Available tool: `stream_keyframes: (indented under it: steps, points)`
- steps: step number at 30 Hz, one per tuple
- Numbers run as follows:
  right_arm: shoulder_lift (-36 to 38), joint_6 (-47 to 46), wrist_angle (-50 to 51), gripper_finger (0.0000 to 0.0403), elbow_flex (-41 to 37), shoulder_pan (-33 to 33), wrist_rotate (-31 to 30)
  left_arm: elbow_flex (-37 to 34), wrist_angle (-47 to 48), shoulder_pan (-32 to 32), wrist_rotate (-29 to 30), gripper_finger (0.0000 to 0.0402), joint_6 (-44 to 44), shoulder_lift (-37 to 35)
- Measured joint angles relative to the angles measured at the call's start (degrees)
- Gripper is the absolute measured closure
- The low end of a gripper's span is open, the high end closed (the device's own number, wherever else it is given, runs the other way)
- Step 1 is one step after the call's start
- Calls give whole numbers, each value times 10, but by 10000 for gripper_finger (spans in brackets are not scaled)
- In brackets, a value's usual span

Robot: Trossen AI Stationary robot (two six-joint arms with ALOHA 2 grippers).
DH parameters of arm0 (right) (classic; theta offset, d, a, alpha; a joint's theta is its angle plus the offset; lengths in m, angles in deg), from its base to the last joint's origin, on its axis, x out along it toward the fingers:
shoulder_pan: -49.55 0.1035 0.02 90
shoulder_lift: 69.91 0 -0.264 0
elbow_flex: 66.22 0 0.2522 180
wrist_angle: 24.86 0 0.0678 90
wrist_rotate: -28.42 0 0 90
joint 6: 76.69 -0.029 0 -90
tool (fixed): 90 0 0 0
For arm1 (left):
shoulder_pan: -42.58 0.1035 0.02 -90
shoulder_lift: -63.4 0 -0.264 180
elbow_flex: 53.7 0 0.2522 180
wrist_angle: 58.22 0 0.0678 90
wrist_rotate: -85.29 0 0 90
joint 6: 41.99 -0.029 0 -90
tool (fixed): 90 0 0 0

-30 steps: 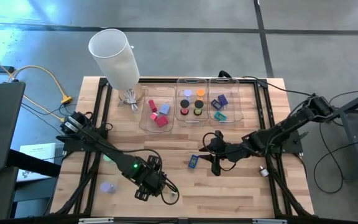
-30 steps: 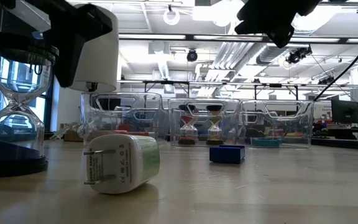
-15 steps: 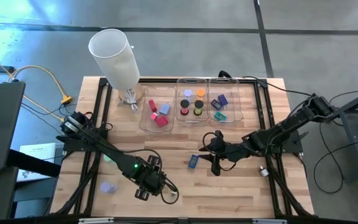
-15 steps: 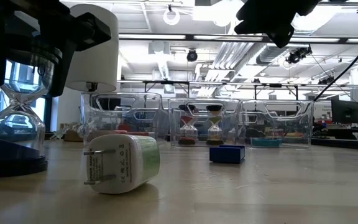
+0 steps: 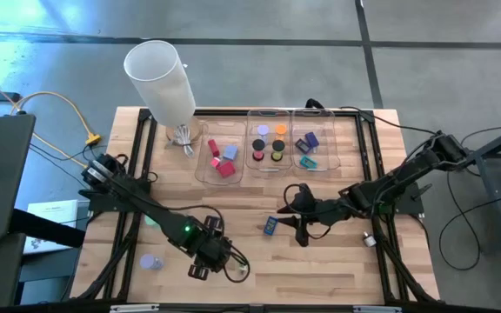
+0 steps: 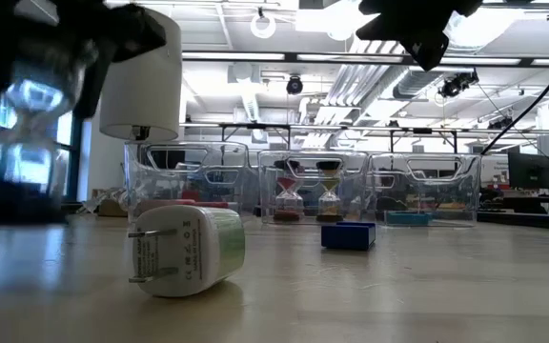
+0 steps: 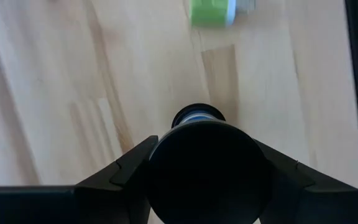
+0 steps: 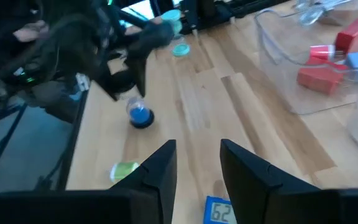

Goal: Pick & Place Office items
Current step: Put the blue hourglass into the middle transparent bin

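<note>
A small hourglass [image 8: 140,115] with black end caps and blue sand hangs under my left gripper [image 5: 205,265], which is shut on it near the table's front edge. A white and green plug [image 6: 184,250] lies on its side on the wood close by. Farther right, a blue block [image 5: 270,225] lies flat on the table. My right gripper [image 5: 300,228] hovers above and beside that block, open, with nothing between its fingers. A lavender cap [image 5: 150,261] sits at the front left. My left gripper pinches the hourglass between its two fingers at the upper black cap [image 7: 202,174], one finger [image 7: 135,165] on each side. The fingers come from above, pointing steeply down. The hourglass hangs upright below them, its lower end just off the wood.
Three clear trays [image 5: 222,156] [image 5: 268,143] [image 5: 313,143] holding small coloured pieces stand in a row at the far side. A big white cylinder [image 5: 162,78] stands at the far left corner. A teal piece [image 8: 180,50] lies near the left arm.
My left gripper has shut on the hourglass, which stood on the table between its wide fingers, and has raised it a little off the wood. The hourglass is blurred from moving in the low view.
</note>
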Motion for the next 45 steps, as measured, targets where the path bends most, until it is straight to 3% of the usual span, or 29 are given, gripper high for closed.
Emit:
stream_keyframes:
  steps: [12, 18, 22, 27, 36, 45]
  points:
    - [1, -19, 5, 292, 0, 45, 5, 165, 95, 60, 9, 203, -40, -10]
    - [1, -19, 7, 292, 0, 86, -16, 206, 121, 111, 17, 203, -82, -10]
    - [2, -19, 20, 292, 0, 110, -47, 220, 118, 152, 37, 203, -123, -10]
    - [2, -19, 32, 292, 0, 129, -76, 228, 54, 221, 109, 203, -121, -10]
    - [2, -19, 38, 292, 0, 130, -79, 228, -19, 339, 65, 203, -138, 4]
    - [2, -21, 58, 292, 0, 130, -79, 228, -63, 396, 35, 203, -173, 58]
